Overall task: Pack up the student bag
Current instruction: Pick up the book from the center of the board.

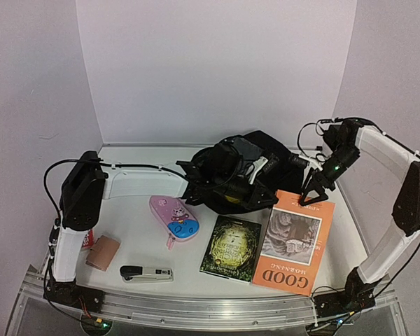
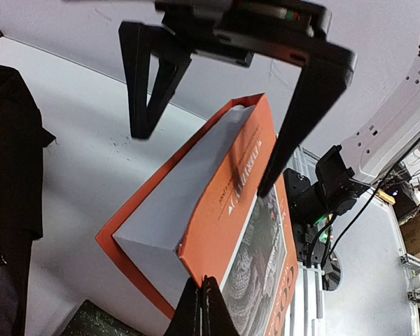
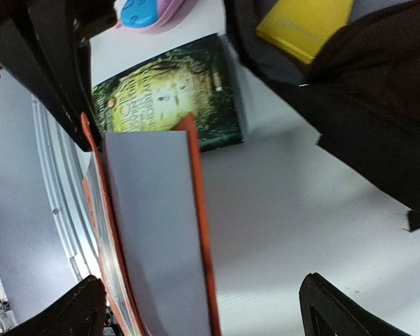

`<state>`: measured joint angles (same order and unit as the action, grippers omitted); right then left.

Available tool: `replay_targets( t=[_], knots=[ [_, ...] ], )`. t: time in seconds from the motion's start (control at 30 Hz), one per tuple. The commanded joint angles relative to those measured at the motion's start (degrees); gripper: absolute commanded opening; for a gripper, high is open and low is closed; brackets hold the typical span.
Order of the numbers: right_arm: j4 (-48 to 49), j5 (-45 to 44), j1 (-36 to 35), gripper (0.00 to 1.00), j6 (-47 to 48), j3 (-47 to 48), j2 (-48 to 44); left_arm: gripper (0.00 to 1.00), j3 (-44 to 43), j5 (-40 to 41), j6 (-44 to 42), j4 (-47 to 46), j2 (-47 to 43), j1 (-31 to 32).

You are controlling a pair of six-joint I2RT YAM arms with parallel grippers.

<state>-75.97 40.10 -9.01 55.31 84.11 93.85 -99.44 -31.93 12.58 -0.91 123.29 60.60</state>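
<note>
Where the bag (image 1: 269,145) lies, at the back of the table (image 1: 136,234) near its middle, we see it slumped in black folds, with a yellow item (image 3: 304,24) showing among them. The left arm reaches across the bag from the left. The left gripper (image 2: 204,308) comes out at the bag's right side with its fingers pressed together. In its wrist view the black fabric sits at the left edge, and the tips pinch the nearest corner of the orange book (image 1: 294,241). That book is held up off the table just to the right of the bag and in front of it, one corner close to the fabric. The right gripper (image 1: 314,201) hangs over the book's far end with its jaws spread wide, one finger on each side of the page edge. One finger is close to the cover and the other is well clear, so it grips nothing. From this gripper the bag is near, off to its left and a little farther back, apart from the fingers. In front of the bag lie a green book (image 1: 231,248), just beside the orange one, and a pink case (image 1: 173,218). A stapler (image 1: 145,273) lies near the front edge.
</note>
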Motion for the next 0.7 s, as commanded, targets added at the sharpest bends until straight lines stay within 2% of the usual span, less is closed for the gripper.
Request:
replay_targets(
  t=[0.0,0.13,0.3,0.37,0.43,0.53,0.67],
  knots=[
    [-17.6,0.3,-2.5,0.88,1.3,-1.5,-0.8,0.00,-1.8,-1.4,-4.0,1.2,-4.8,0.4],
    [-18.0,1.0,-3.0,0.74,1.5,-1.1,-2.2,0.00,-1.2,0.5,-4.6,1.1,-5.8,0.4],
    [-17.9,2.9,-3.0,0.43,-1.8,2.0,-2.9,0.01,0.2,2.5,-4.0,-1.9,-7.5,0.3],
    [-17.9,3.5,-3.0,0.36,-3.7,4.6,-3.1,0.05,0.7,3.2,-3.6,-1.7,-8.5,0.3],
    [-17.9,4.2,-3.0,0.35,-5.8,8.1,-4.0,0.21,1.7,3.5,-2.5,-2.1,-10.3,0.3],
    [-17.8,4.5,-3.0,0.34,-8.4,13.8,-5.0,0.57,3.0,4.6,-0.7,-2.2,-13.8,0.3],
    [-17.7,4.8,-2.9,0.29,-11.6,21.9,-5.4,0.77,4.9,10.4,0.7,-1.5,-20.2,0.2]
  ],
)
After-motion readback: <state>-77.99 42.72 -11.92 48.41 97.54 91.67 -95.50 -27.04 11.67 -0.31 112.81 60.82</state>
